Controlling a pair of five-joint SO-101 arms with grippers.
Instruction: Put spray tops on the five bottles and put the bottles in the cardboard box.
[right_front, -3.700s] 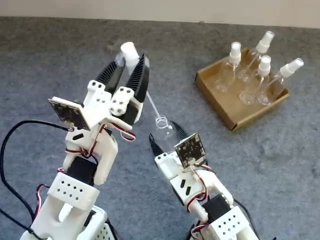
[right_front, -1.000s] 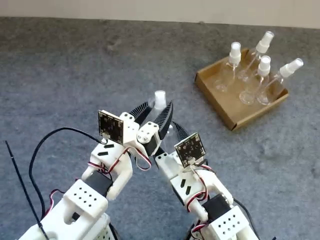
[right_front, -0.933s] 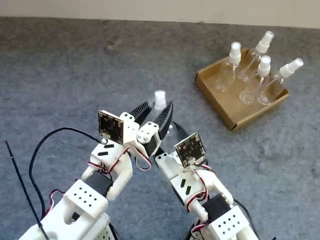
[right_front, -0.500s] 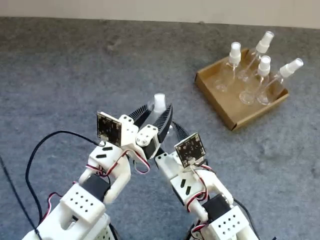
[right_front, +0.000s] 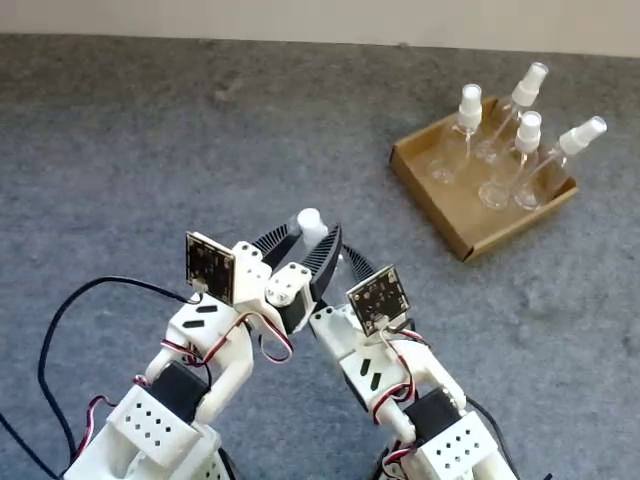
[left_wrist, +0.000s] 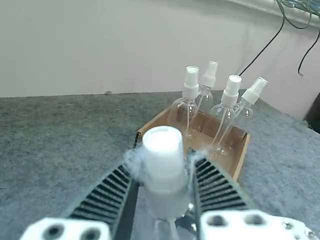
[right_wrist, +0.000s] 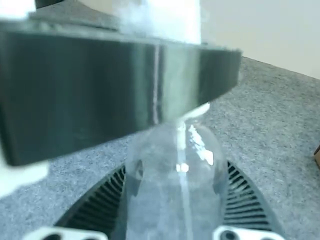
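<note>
Left gripper (right_front: 311, 232) pinches spray top (left_wrist: 161, 150), right gripper (right_wrist: 176, 172) bottle (right_wrist: 170, 210), over grey carpet (right_front: 120, 150) (pale wall (left_wrist: 100, 45)).

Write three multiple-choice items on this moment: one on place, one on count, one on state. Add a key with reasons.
1. Where is the fifth bottle?
A) in the cardboard box
B) between the right gripper fingers
C) between the left gripper fingers

2. How many capped bottles stand in the cardboard box?
A) two
B) three
C) four

3. What state is the left gripper in?
A) shut on the spray top
B) open, empty
C) shut on a capped bottle

Key:
1 B: the right wrist view shows the clear bottle between its own fingers.
2 C: four white-topped bottles stand in the box in the high and left wrist views.
3 A: the left wrist view shows both fingers against the sides of the white top.
</note>
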